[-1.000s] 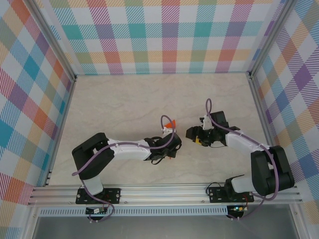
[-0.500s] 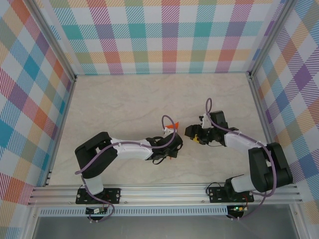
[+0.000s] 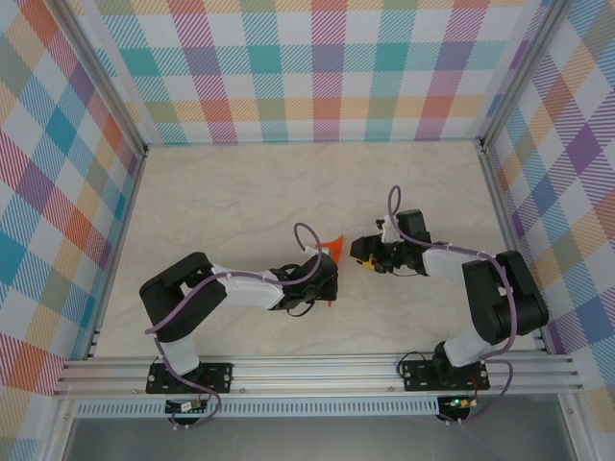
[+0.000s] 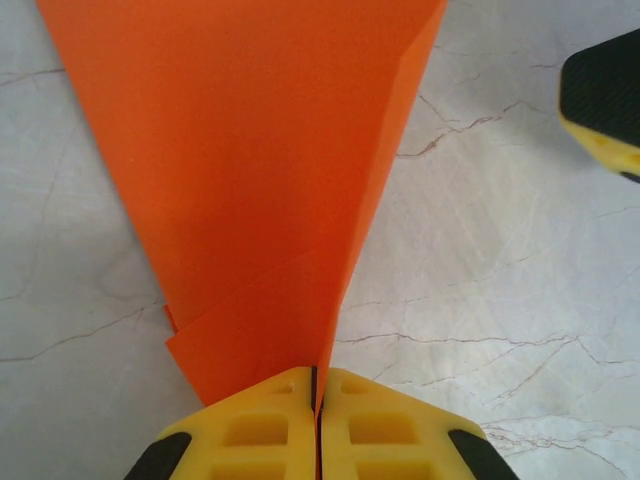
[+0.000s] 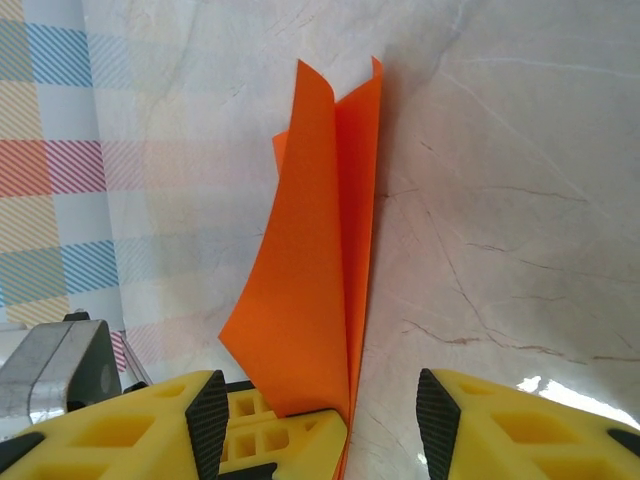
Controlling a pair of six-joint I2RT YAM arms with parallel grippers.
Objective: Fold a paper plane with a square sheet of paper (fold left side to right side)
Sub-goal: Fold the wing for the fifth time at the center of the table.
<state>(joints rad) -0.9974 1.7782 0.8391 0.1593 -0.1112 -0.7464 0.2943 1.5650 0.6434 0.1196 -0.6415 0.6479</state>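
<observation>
The left gripper [image 4: 318, 390] is pinched tight on the folded orange paper [image 4: 270, 170]. In the left wrist view its two yellow fingers [image 4: 255, 432] meet with no gap, and the narrow end of the paper is caught in the seam between them. From that pinch the paper fans out wider away from the gripper. A creased flap runs down its right side, and a second layer peeks out at the lower left.

From above, the paper sits about mid-table [image 3: 240, 202], a little towards the near edge. A small orange corner pokes out just beyond the far side of the left arm's wrist. The right arm reaches in from the right, and its pincer is just to the right of that corner.

The right gripper [image 5: 322, 412] has its jaws apart. In the right wrist view the paper stands upright on edge beyond the two yellow fingers [image 5: 500, 425], its layers splayed slightly at the top. It sits clear of the left-hand finger and of the right-hand one. The left gripper's yellow tips show between it and the left-hand finger.

One black-padded fingertip of the right gripper shows at the upper right of the left wrist view, apart from the paper, with bare marbled table between them.
</observation>
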